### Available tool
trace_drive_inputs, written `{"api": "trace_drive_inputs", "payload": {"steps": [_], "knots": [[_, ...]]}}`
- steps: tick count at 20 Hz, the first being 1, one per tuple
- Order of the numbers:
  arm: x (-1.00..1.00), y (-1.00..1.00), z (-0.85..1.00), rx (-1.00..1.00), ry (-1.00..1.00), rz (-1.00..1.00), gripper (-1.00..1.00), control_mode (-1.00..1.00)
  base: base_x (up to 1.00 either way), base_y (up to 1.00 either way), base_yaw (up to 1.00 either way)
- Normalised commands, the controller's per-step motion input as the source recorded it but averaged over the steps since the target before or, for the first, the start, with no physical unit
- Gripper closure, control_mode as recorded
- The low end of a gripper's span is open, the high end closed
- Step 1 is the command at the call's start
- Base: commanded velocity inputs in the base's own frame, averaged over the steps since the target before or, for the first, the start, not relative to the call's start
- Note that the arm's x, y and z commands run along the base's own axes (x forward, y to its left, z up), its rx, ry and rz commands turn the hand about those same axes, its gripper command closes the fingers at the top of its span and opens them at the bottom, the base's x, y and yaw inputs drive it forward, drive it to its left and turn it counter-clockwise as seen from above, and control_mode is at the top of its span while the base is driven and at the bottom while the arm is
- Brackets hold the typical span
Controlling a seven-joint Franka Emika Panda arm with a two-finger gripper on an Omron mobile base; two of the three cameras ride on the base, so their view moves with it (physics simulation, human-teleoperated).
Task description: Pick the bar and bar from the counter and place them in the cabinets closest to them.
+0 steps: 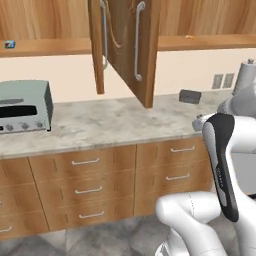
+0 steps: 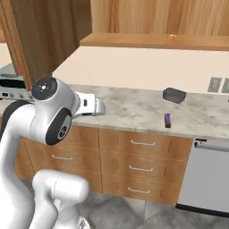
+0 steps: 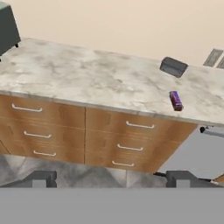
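One long marbled grey counter (image 3: pixel 87 83) runs along a cream wall, above light-brown drawer fronts (image 3: pixel 109 140) with silver handles; over it hang wooden wall cabinets (image 1: pixel 200 20) with a plain shelf ledge (image 1: pixel 45 47), one cabinet door (image 1: pixel 135 50) swung wide open above the counter; a light-grey dishwasher front (image 2: pixel 210 174) closes the run at the right, and grey tiles cover the floor; a grey toaster oven (image 1: pixel 22 107) sits at the counter's left end; a dark grey block (image 2: pixel 174 95) lies near the back wall below the wall outlets (image 2: pixel 214 84); the purple bar (image 3: pixel 176 100) lies near the counter's front edge, in front of that block; the blue bar (image 1: pixel 9 44) rests on the ledge far left; the gripper (image 3: pixel 111 178) hangs well apart from the counter, jaws spread wide and empty.
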Motion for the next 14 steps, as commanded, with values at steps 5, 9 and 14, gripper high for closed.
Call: {"api": "trace_drive_inputs", "payload": {"steps": [5,9,14], "knots": [[0.0,0.0,0.0,0.0,0.0,0.0,-1.0,1.0,0.0,-0.77,0.0],[0.0,0.0,0.0,0.0,0.0,0.0,-1.0,1.0,0.05,-0.74,0.0],[0.0,0.0,0.0,0.0,0.0,0.0,-1.0,1.0,0.06,-0.7,0.0]]}}
